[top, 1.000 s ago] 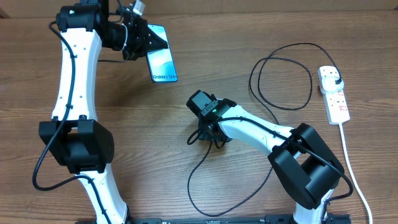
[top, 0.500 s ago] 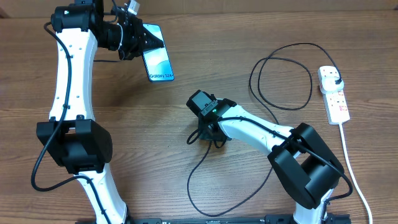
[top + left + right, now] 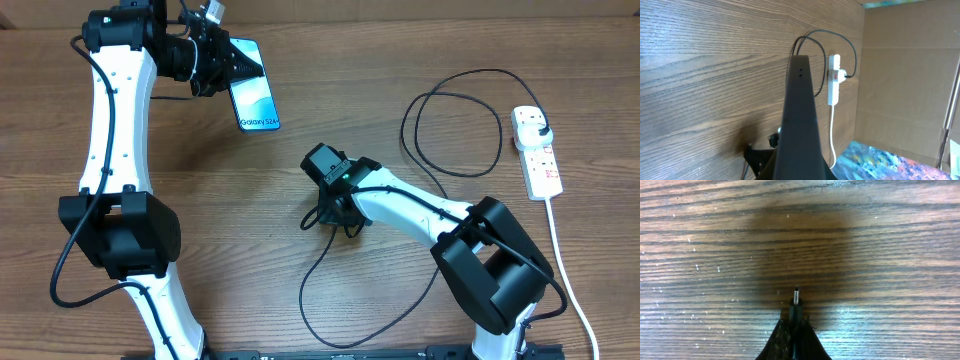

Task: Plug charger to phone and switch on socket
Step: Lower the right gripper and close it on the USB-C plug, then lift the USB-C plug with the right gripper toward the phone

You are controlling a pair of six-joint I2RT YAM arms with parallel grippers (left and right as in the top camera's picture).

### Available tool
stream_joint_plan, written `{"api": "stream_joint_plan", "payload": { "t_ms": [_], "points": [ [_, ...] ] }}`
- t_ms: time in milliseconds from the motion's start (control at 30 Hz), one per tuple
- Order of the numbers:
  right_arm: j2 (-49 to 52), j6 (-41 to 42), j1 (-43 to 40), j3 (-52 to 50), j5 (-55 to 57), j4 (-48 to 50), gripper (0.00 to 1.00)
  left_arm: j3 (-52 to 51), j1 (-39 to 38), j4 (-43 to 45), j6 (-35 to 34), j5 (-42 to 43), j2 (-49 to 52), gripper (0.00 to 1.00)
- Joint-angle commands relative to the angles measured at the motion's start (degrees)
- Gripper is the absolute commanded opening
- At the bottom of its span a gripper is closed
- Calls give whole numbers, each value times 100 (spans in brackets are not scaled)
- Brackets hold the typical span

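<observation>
My landmark is the power strip (image 3: 540, 165), lying at the edge of the worktop (image 3: 250, 230) on my right arm's side. The charger (image 3: 304, 300) has its white plug (image 3: 538, 128) seated in the strip's far end. From there its thin cable loops away and trails to my right hand (image 3: 335, 215), well apart from the strip.

The right hand is closed on the cable just behind the connector tip (image 3: 796, 297). In the wrist view the tip pokes out a little past the fingers and points at bare wood. I judge this cable light and floppy, so only a hold close to the tip keeps it aimed. Any further back and it would droop or twist. The tip itself looks small and easy to bend if it is pushed in crooked.

The phone (image 3: 255, 95) is at the far side of the worktop from the strip, with my left hand (image 3: 225, 62) clamped on one end of it. It is stiff and flat, with a smooth glass face, and I expect it to slip or pivot when the connector presses in. Gripping across the dark edges (image 3: 800, 115) looks safest.

The strip's reddish switches look small and I expect them to need a firm press.
</observation>
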Motion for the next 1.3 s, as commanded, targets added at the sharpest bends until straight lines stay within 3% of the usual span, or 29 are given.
{"api": "stream_joint_plan", "payload": {
  "t_ms": [0,133,300,633,967,1267],
  "points": [
    [229,-4,-138,59,-542,-15,4,85,33,59,87,280,-138,4],
    [229,-442,-463,107,-1617,326,4,85,94,195,87,664,-138,4],
    [229,-920,-1062,109,-4074,1318,4,85,116,367,85,1113,-138,4],
    [229,-793,-1871,109,-7313,3598,4,85,118,1099,-240,1969,-138,4],
    [227,413,-1954,109,-8480,6105,4,85,120,2236,-999,2570,-138,4],
    [229,2911,-1967,109,-8238,9405,4,85,138,3471,-2188,2568,-138,4]
  ]
}}
